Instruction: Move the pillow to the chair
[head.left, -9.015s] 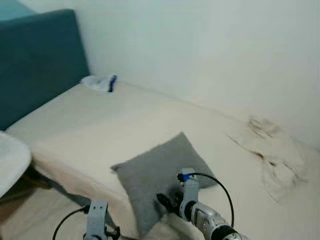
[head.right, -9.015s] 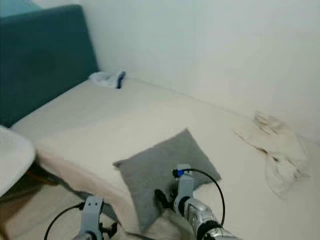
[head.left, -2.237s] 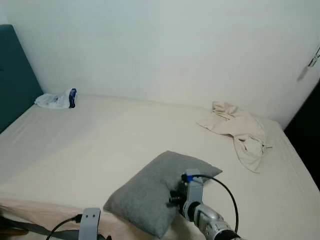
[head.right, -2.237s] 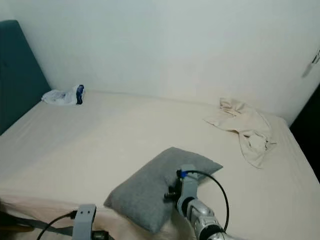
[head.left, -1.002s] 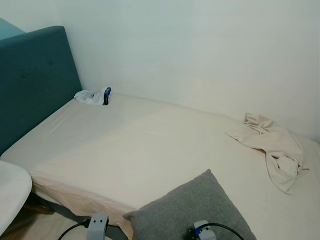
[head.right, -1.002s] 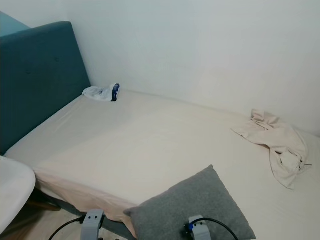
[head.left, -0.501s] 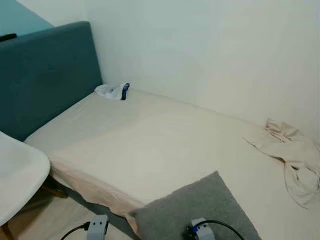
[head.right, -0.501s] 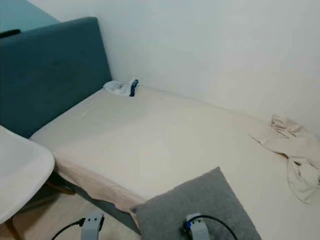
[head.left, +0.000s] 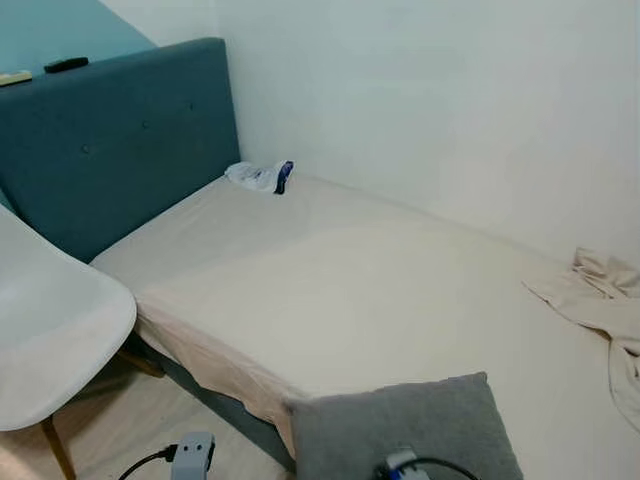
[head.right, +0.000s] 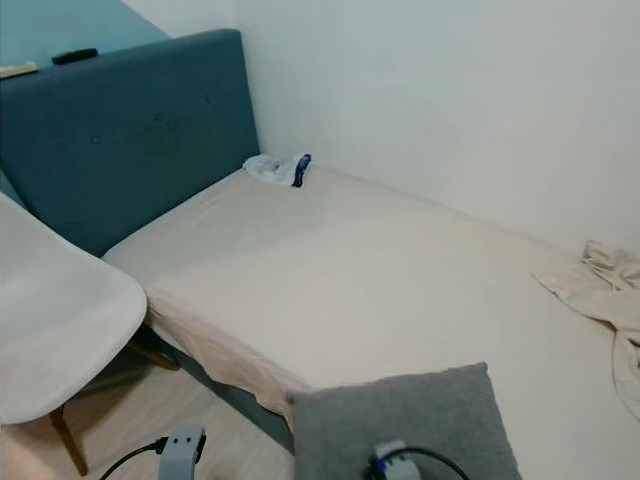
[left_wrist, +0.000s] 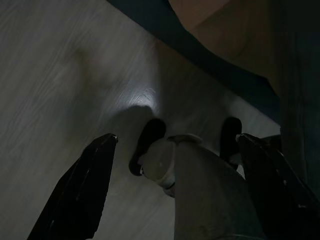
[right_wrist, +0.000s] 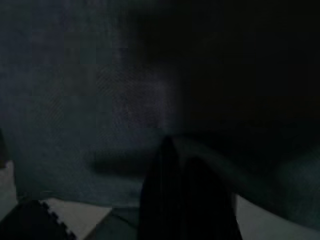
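Observation:
The grey pillow hangs at the bottom of the head views, in front of the bed's near edge and off the mattress. My right gripper is shut on the pillow, its dark fabric pressed close around the black fingers. The white chair stands to the left of the bed, its seat shell turned toward me. My left gripper hangs open over the wooden floor, holding nothing; its wrist shows low between chair and pillow.
The bed has a cream sheet and a teal headboard with a dark remote on top. A crumpled plastic bag lies at the bed's far corner, a beige cloth at right. Bare floor lies between chair and bed.
The camera has swung left, so the chair now takes up more of the left side and the beige cloth has slid to the right edge. The pillow stays held low in front.

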